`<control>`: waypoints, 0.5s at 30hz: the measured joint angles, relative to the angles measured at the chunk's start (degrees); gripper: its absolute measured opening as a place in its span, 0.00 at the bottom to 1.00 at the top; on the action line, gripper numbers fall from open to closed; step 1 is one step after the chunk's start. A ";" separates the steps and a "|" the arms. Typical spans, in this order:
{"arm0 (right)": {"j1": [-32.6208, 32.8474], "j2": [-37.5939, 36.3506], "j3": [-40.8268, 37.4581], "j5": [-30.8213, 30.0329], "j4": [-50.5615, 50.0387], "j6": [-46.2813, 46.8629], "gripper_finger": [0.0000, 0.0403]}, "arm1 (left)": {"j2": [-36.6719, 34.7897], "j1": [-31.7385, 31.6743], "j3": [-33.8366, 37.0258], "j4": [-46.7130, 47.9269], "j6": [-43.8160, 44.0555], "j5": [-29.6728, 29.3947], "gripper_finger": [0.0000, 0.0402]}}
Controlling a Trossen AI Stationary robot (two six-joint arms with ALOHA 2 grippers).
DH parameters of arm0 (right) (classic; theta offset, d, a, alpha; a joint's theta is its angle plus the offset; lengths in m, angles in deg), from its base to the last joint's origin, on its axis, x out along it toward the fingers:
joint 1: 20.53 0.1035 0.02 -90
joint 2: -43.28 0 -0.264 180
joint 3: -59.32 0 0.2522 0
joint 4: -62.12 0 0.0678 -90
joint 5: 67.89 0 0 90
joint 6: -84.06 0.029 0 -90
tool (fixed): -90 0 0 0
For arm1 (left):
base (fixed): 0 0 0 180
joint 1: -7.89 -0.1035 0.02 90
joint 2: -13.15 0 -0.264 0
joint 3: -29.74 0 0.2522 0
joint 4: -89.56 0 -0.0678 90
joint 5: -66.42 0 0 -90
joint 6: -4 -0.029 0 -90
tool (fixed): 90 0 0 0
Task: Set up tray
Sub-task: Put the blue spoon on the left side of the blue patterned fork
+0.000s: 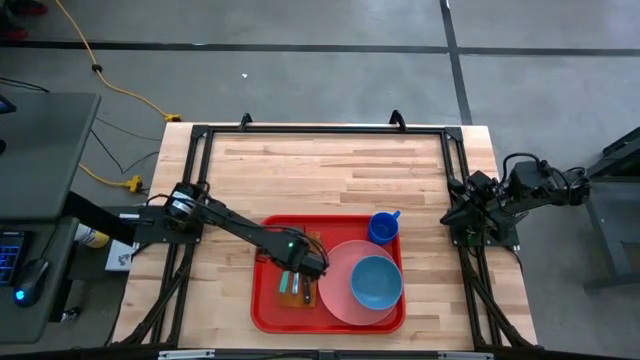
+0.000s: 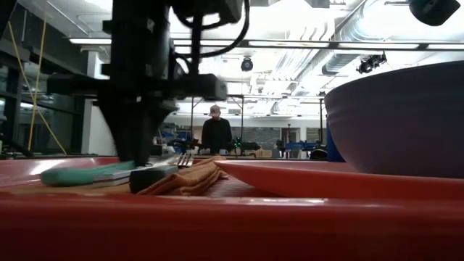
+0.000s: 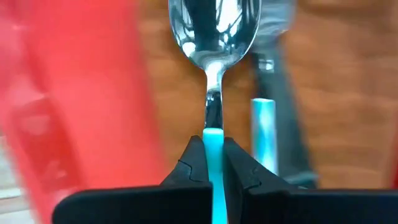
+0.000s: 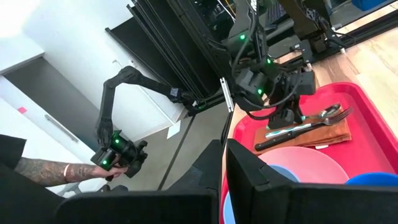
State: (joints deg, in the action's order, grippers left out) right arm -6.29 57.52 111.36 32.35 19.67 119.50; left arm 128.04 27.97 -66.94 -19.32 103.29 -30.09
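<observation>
The red tray (image 1: 265,300) lies at the table's near middle. It holds a pink plate (image 1: 335,290) with a blue bowl (image 1: 376,282), a blue cup (image 1: 383,227) and an orange-brown napkin (image 3: 336,93). On the napkin lie a fork or knife with a teal handle (image 3: 263,127) and a black-handled fork (image 4: 273,143). My left gripper (image 1: 300,272) stands over the napkin, shut on a teal-handled spoon (image 3: 214,28). My right gripper (image 1: 462,212) waits at the table's right edge, shut and empty. My left gripper pinches the spoon's teal handle (image 3: 213,140) between its two fingers (image 3: 193,163), close to where the teal part meets the metal neck. The fingers come from above, pointing down. The spoon lies about level along the napkin; whether it rests on it I cannot tell.
The plate's rim (image 2: 304,177) lies close beside the napkin (image 2: 188,181) on the tray's right. Bare wooden table (image 1: 320,170) lies beyond the tray's far edge. A person's hand (image 4: 74,169) holds another arm off the table's left side; a person (image 2: 216,134) stands far behind.
</observation>
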 joint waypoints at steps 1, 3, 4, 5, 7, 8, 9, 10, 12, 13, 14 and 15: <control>0.00 0.00 0.00 0.02 0.00 0.04 0.00 | 0.05 0.00 0.02 0.66 0.01 -0.02 0.08; 0.00 0.00 0.00 0.21 0.00 0.04 0.00 | 0.58 -0.17 -0.20 -1.17 -0.01 0.19 0.08; 0.02 0.00 0.00 0.42 -0.02 0.06 0.00 | 0.79 -0.19 -0.20 -0.77 0.09 0.52 0.08; 0.00 0.00 0.00 0.63 -0.04 0.06 0.00 | 0.79 -0.18 -0.07 0.09 0.15 0.98 0.08; 0.01 -0.02 0.00 0.70 -0.16 0.43 0.00 | 0.92 -0.19 -0.04 -0.22 0.04 1.10 0.08; 0.01 -0.01 0.00 0.70 -0.20 0.48 0.00 | 1.12 -0.20 -0.11 -0.33 0.00 1.09 0.08; 0.00 -0.01 0.00 0.70 -0.20 0.48 0.00 | 1.18 -0.20 -0.11 -0.28 0.07 1.09 0.08; 0.02 0.00 0.00 0.70 -0.20 0.48 0.00 | 1.18 -0.20 -0.11 -0.25 0.06 1.13 0.08; 0.02 0.00 0.00 0.83 -0.20 0.48 0.00 | 1.18 -0.20 -0.11 -0.25 0.06 1.09 0.08; 0.00 -0.02 0.00 0.85 -0.20 0.48 0.00 | 1.18 -0.20 -0.11 -0.32 0.06 1.08 0.09; 0.02 -0.02 0.00 0.87 -0.20 0.49 0.00 | 1.18 -0.20 -0.11 -0.32 0.03 1.10 0.10; 0.01 -0.02 0.00 0.87 -0.20 0.49 0.00 | 1.18 -0.20 -0.10 -0.30 0.03 1.10 0.13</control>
State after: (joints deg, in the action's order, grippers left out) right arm -6.29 57.49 111.36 33.22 19.48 119.99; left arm 129.22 27.77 -67.04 -19.62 103.32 -28.99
